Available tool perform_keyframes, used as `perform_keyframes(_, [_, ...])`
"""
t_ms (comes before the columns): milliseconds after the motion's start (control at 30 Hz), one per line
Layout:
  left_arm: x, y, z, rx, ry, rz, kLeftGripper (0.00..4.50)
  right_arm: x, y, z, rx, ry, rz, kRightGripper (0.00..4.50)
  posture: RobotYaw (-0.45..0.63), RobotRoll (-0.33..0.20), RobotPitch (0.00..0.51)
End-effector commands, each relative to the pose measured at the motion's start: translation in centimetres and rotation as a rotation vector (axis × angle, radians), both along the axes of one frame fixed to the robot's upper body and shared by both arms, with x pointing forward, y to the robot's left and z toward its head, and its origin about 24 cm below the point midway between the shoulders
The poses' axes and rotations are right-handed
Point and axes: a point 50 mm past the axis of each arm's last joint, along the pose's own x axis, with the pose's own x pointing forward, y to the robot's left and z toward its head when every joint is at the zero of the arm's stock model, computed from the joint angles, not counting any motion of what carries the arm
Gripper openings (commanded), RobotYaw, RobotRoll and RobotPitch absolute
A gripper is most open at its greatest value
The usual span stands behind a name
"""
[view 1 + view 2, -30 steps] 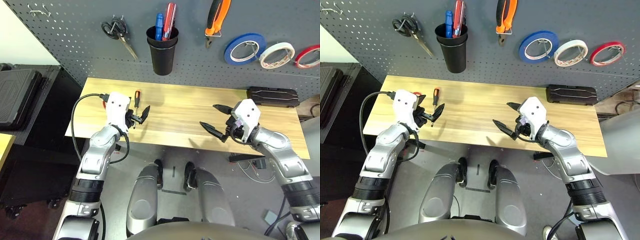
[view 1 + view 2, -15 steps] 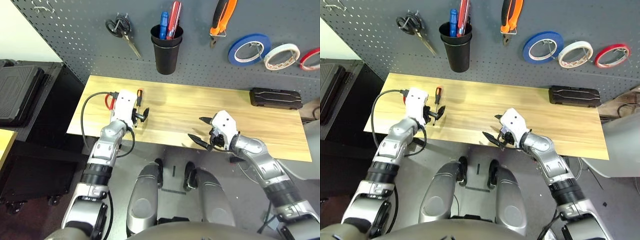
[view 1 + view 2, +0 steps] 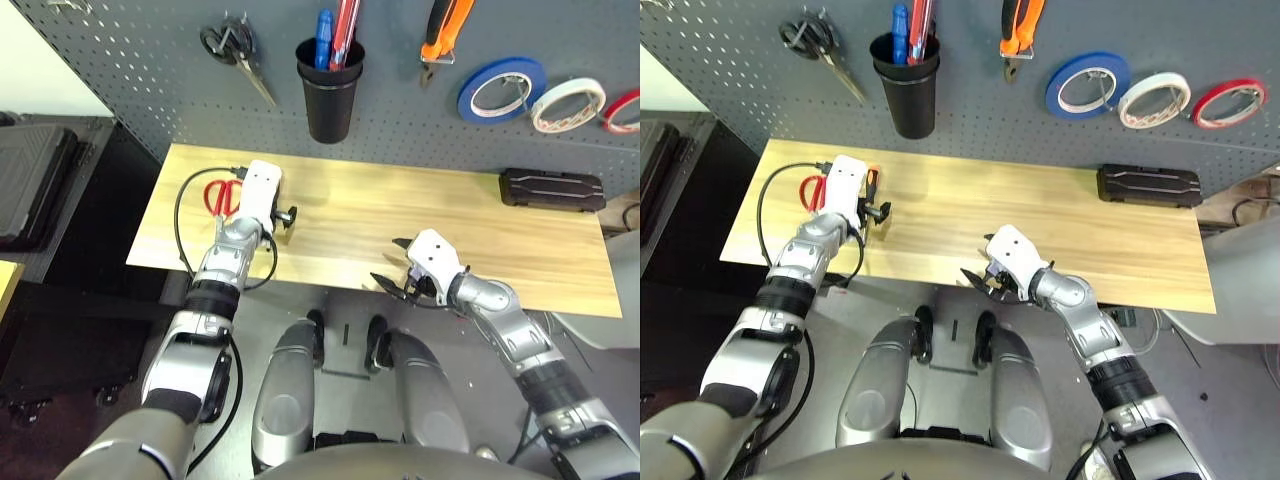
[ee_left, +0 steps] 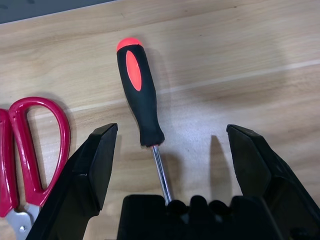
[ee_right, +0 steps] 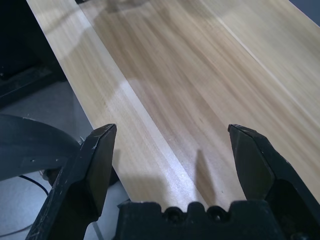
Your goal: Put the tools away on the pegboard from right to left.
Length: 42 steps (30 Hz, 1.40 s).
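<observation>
orange-and-black screwdriver lying between spread fingers of left gripper, untouched; red-handled scissors just beside.

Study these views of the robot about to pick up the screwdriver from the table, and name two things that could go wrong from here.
1. The open left gripper straddles the thin shaft of the screwdriver, not its handle; closing there may give a weak, slipping grip.
2. The red-handled scissors lie right beside one finger, so lowering or closing could nudge or snag them.
</observation>
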Motion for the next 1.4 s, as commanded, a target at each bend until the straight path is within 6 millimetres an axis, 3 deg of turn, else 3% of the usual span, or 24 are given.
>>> perform_keyframes(33, [0.1, 0.2, -1.0, 0.035, 0.029, 0.023, 4.5, -0.8, 0.2, -0.5, -0.009, 0.023, 0.001, 4.46, 0.05, 0.0, 0.423])
perform_keyframes(367, [0.8, 0.3, -1.7, 0.034, 0.102, 0.06, 4.5, -1.0, -0.8, 0.2, -0.028, 0.012, -0.011, 4.46, 0.01, 0.0, 0.458])
perform_keyframes(467, [0.9, 0.4, -1.8, 0.038, 0.121, 0.075, 3.83, -1.1, -0.6, 0.4, -0.018, 0.006, -0.002, 4.5, 0.01, 0.0, 0.46])
perform_keyframes(700, [0.7, 0.9, -2.1, 0.037, 0.136, 0.1, 1.12, -1.2, -0.3, 0.7, 0.006, -0.005, 0.028, 4.5, 0.03, 0.0, 0.457])
perform_keyframes(767, [0.7, 0.9, -2.1, 0.028, 0.126, 0.101, 0.55, -1.1, -0.1, 0.8, 0.019, -0.014, 0.037, 4.5, 0.04, 0.0, 0.451])
perform_keyframes(1067, [-0.9, 1.1, -0.6, -0.08, 0.003, 0.131, 0.55, 0.2, 0.3, 2.0, 0.095, -0.098, 0.073, 4.5, 0.11, 0.0, 0.408])
perform_keyframes(1400, [-4.7, 1.7, 4.4, -0.207, -0.264, 0.108, 0.55, 1.2, -0.8, 4.3, 0.297, -0.174, 0.051, 4.5, 0.21, 0.0, 0.339])
